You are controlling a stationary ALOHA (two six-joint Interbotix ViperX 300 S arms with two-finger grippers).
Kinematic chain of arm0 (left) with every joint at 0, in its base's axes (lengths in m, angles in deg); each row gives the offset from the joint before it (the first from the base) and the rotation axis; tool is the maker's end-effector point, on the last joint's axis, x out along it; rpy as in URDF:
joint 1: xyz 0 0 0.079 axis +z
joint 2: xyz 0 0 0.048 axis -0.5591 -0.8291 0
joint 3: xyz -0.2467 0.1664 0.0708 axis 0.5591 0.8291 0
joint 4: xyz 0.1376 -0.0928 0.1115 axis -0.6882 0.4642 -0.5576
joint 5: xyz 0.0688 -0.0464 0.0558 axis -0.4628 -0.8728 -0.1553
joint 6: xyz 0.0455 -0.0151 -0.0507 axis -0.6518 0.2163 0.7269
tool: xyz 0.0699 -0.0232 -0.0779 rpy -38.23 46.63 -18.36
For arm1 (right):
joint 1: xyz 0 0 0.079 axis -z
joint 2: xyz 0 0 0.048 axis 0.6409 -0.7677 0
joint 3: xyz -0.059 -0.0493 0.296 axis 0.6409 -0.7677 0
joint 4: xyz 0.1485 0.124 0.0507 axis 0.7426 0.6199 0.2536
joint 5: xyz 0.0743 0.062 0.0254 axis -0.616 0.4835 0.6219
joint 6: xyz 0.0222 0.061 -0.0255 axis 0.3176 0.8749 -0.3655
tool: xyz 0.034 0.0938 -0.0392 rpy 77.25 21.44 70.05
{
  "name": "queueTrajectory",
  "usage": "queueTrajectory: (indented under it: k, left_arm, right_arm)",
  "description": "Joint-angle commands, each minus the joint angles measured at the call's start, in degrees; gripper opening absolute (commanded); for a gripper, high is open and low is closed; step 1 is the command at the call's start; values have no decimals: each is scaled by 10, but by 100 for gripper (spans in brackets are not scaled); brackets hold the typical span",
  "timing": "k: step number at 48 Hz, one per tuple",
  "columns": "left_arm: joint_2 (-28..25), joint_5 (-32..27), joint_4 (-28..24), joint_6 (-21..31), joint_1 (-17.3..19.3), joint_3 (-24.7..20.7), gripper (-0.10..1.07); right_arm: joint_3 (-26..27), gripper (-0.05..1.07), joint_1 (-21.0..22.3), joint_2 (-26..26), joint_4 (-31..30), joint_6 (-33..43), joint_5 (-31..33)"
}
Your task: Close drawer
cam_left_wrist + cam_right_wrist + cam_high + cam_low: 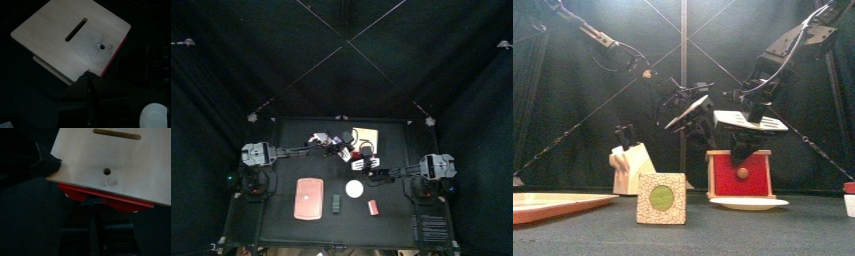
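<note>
The drawer (365, 134) is a light-tan box at the table's back middle. Its top has a dark slot, seen in the left wrist view (63, 42) and the right wrist view (120, 163). Its red front with a round knob (738, 173) faces the front camera and sticks out a little past the top's edge. My right gripper (93, 208) hangs above and in front of the red front (762, 102), jaws together and empty. My left gripper (87, 76) hangs over the drawer's near left corner (687, 110), jaws part shut on its edge.
A pink slab (307, 198) lies front left. A white plate (354, 187) lies in front of the drawer. A small red block (374, 206) and a dark piece (337, 203) lie near the front. A cream block (631, 168) and a green-oval block (661, 198) stand left of the drawer.
</note>
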Motion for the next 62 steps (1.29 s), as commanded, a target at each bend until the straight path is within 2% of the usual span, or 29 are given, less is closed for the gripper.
queueTrajectory:
  k: [1,17,25,40,51,62]
  left_arm:
    - [25,10,-3,-1,-1,-8,39]
    - [62,33,-12,-2,-1,4,39]
    - [109,68,-44,1,-19,51,38]
    - [182,163,-44,1,-50,138,38]
    - [218,175,-46,0,-69,185,38]
    - [287,194,-56,0,-106,249,38]
  right_arm:
    - [11,29,-15,33,-2,1,7]
    - [11,29,-73,57,-2,1,54]
    - [11,29,-98,60,4,2,56]
    - [19,29,-105,54,5,2,58]
    - [26,29,-106,48,4,0,57]
    - [28,29,-125,54,4,-1,57]
